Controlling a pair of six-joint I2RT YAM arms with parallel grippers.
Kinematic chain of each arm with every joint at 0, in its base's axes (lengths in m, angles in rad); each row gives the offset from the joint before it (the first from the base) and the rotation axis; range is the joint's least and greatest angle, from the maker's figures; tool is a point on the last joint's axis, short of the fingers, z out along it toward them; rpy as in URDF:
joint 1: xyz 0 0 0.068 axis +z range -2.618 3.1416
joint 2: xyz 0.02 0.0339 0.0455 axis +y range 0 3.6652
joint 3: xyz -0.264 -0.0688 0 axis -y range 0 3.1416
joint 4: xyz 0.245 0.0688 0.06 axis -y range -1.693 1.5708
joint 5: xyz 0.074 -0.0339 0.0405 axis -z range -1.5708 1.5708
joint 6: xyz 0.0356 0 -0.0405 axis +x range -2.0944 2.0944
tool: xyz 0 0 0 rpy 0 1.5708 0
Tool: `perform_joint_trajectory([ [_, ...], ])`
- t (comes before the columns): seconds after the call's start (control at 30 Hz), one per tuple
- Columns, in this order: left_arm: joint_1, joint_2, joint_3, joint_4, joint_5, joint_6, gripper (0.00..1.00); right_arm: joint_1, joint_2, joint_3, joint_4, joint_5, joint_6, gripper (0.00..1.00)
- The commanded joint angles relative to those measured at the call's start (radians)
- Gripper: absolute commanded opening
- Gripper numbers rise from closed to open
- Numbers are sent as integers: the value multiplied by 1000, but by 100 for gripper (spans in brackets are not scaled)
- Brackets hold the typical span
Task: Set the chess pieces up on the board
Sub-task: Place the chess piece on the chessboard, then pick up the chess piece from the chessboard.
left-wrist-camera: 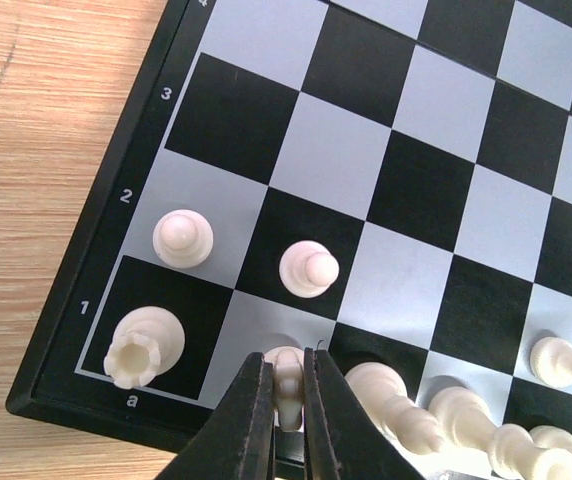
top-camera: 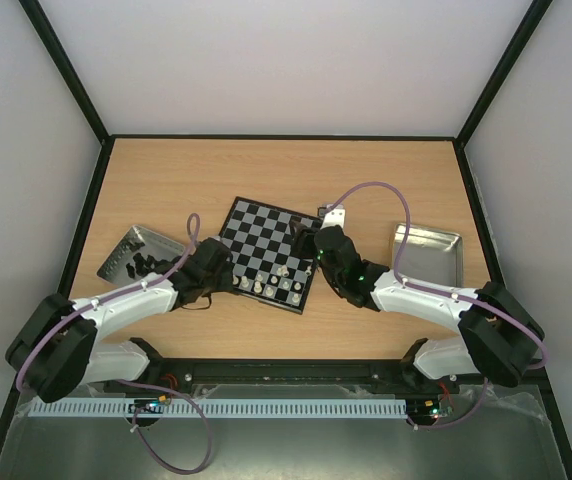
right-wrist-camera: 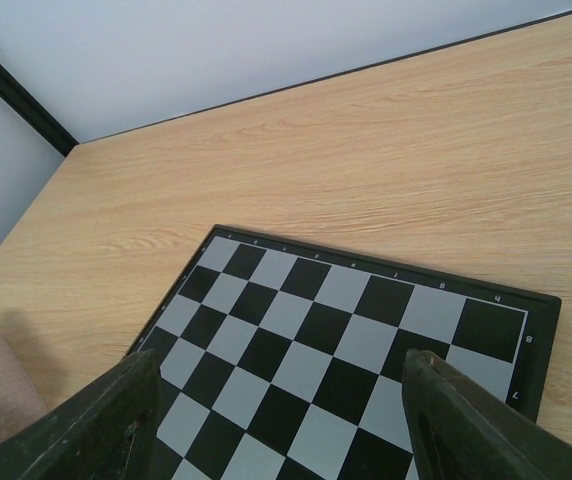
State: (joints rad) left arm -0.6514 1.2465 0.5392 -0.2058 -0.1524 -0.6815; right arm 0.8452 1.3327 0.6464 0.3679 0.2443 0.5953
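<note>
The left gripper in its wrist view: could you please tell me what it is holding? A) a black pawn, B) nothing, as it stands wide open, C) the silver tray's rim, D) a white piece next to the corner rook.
D: the left gripper is shut on a white piece at the board's edge row, right beside the white rook on the corner square.

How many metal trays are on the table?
2. One tray lies left of the board, with black pieces in it; the other tray lies right of the board. None seems hidden.
</note>
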Motion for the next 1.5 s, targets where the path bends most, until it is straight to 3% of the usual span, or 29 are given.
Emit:
perform_joint_trajectory([
  [0.0,-11,17,-1,4,-58,-7,5,-4,2,-4,18,-6,6,65],
  [0.43,-16,-42,36,-61,-35,-9,23,-5,-11,-8,16,-10,21,65],
  [0.7,-16,-167,108,-116,-72,-26,31,-6,-40,18,-38,-28,14,65],
  [0.83,-16,-285,136,-129,-135,-14,39,-8,-18,101,-161,-60,14,65],
  [1.0,-14,-444,208,-167,-243,41,54,-8,90,317,-504,-201,-31,65],
  [1.13,-13,-538,240,-142,-290,131,61,-8,163,404,-667,-253,-33,63],
  [1.47,-13,-620,248,-115,-384,273,72,8,318,499,-834,-329,-35,56],
])
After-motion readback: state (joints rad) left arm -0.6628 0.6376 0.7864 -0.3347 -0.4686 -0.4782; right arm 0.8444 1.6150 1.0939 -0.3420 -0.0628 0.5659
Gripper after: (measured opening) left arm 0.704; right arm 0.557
